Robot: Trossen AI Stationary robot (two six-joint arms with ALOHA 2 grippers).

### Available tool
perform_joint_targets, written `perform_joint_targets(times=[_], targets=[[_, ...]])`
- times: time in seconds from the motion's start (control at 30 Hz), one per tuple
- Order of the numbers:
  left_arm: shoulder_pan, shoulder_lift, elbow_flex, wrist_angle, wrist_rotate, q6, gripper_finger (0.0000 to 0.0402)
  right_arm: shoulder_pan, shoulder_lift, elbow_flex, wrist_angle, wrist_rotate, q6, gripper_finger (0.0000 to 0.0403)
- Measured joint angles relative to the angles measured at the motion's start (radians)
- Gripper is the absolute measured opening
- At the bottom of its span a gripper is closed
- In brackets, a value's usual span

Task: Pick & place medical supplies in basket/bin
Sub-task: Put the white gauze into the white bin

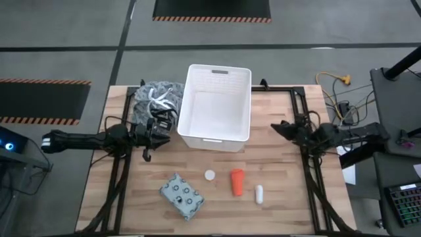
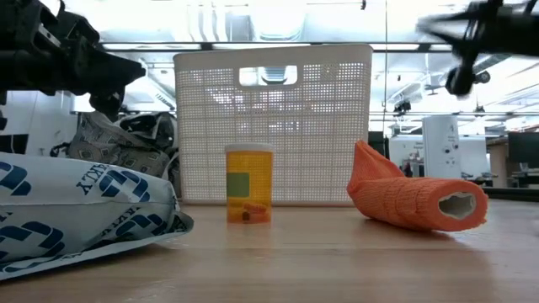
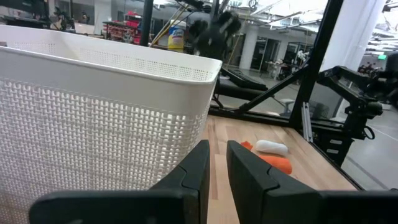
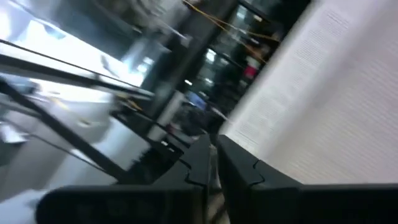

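Observation:
The white ribbed bin (image 1: 217, 105) stands at the table's far middle, showing its handle slot in the low view (image 2: 274, 122). Near it an amber bottle with a white cap (image 1: 210, 175) (image 2: 248, 195) stands upright. An orange roll (image 1: 237, 182) (image 2: 417, 202) lies on its side, with a small white cylinder (image 1: 259, 193) (image 3: 271, 147) to its right. The grey-blue dotted packet (image 1: 182, 195) (image 2: 76, 210) lies flat toward the near left. My left gripper (image 1: 158, 128) (image 3: 217, 146) hovers shut by the bin's left near corner. My right gripper (image 1: 279, 126) (image 4: 213, 140) hovers shut to the bin's right.
A grey patterned cloth bundle with white straps (image 1: 156, 99) lies against the bin's far left side, just beyond my left gripper. Black frame rails (image 1: 118, 178) run along both table sides. Bare wood shows between the bin and the row of supplies.

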Motion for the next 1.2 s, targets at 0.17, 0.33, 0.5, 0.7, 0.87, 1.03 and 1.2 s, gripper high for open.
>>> perform_joint_targets(times=[0.17, 0.33, 0.5, 0.7, 0.87, 1.03, 1.2], targets=[[0.000, 0.000, 0.000, 0.001, 0.000, 0.000, 0.0038, 0.036, 0.134, 0.216, -0.141, -0.087, -0.070, 0.0092], [0.000, 0.000, 0.000, 0.001, 0.000, 0.000, 0.0038, 0.069, 0.308, 0.466, -0.570, -0.116, 0.023, 0.0155], [0.000, 0.000, 0.000, 0.001, 0.003, -0.040, 0.0038, 0.097, 0.496, 0.650, -0.838, -0.205, 0.239, 0.0194], [0.000, 0.000, 0.000, 0.000, 0.005, -0.063, 0.0038, 0.175, 0.713, 0.784, -0.870, -0.294, 0.386, 0.0199], [0.000, 0.010, 0.000, 0.000, 0.005, -0.063, 0.0038, 0.273, 0.897, 0.865, -1.051, -0.310, 0.538, 0.0191], [0.000, 0.023, 0.000, -0.003, 0.006, -0.063, 0.0038, 0.376, 1.053, 0.916, -1.203, -0.338, 0.739, 0.0187], [0.000, 0.045, 0.000, -0.003, 0.005, -0.063, 0.0038, 0.444, 1.183, 0.930, -1.209, -0.342, 0.910, 0.0195]])
